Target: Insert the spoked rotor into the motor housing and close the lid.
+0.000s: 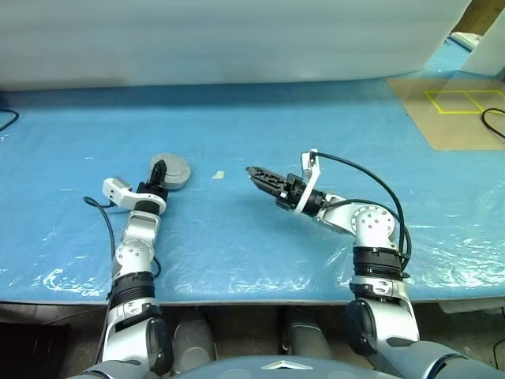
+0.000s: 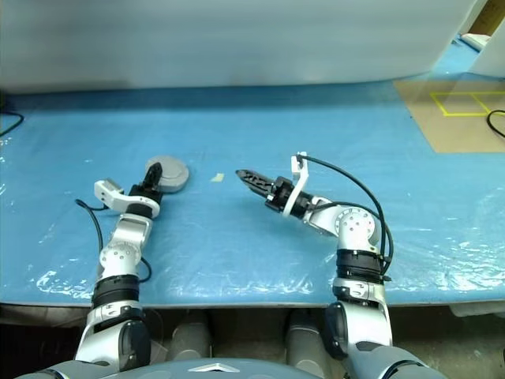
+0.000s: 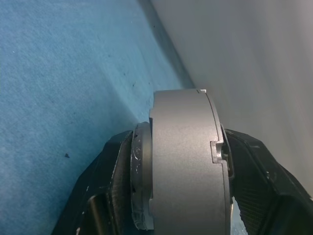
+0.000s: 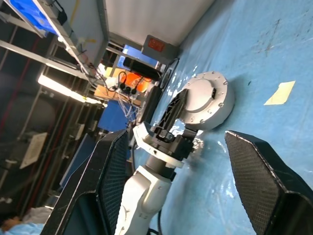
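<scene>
My left gripper (image 1: 160, 172) is shut on the round silver motor housing (image 1: 175, 170), one finger (image 3: 112, 186) on each flat face. In the left wrist view the housing (image 3: 188, 166) shows edge-on as a wide smooth band. A thinner silver disc (image 3: 142, 181), seemingly the lid, lies flush against one side. The housing (image 4: 205, 100) is tilted low over the blue table; whether it touches, I cannot tell. The spoked rotor is hidden. My right gripper (image 1: 254, 174) hangs open and empty to the right, pointing at the housing across a gap.
A small tan scrap of tape (image 1: 218, 174) lies on the blue table cover (image 1: 260, 237) between the grippers. At the far right is a brown board (image 1: 454, 118) with yellow taped squares and a black cable (image 1: 493, 118). A pale wall (image 1: 237, 39) closes off the table's far side.
</scene>
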`<act>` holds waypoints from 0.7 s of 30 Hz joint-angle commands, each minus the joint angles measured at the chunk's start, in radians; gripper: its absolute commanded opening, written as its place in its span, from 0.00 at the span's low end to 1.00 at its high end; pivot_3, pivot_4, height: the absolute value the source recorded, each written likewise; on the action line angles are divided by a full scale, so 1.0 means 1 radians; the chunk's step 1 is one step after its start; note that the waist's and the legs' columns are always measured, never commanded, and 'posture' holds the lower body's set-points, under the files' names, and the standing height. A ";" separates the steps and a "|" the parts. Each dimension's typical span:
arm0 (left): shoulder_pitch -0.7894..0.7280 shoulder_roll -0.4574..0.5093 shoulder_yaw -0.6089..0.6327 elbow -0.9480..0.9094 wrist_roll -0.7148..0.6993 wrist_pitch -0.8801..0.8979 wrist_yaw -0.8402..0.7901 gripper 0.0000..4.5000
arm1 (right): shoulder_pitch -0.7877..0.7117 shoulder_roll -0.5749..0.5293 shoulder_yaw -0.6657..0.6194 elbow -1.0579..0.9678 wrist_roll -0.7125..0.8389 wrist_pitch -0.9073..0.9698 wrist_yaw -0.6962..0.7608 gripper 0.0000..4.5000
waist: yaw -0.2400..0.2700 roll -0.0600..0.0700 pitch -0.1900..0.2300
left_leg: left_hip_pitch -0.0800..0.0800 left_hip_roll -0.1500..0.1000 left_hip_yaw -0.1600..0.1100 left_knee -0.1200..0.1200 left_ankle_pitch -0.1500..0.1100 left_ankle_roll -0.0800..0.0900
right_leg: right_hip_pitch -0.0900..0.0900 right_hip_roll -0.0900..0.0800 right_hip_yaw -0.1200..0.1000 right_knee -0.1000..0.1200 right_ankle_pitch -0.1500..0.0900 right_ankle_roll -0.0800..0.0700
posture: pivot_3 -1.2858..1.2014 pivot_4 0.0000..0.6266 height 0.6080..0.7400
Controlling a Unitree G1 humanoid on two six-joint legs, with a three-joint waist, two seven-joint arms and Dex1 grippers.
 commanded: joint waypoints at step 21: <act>0.046 0.082 -0.004 -0.018 0.351 -0.353 0.128 0.99 | 0.043 -0.044 0.149 -0.048 -0.155 -0.244 0.114 0.74 | -0.002 -0.002 0.000 | 0.000 0.000 0.000 -0.001 0.000 0.000 | 0.001 0.000 -0.001 -0.001 -0.001 -0.001 | 0.52 0.24 1.00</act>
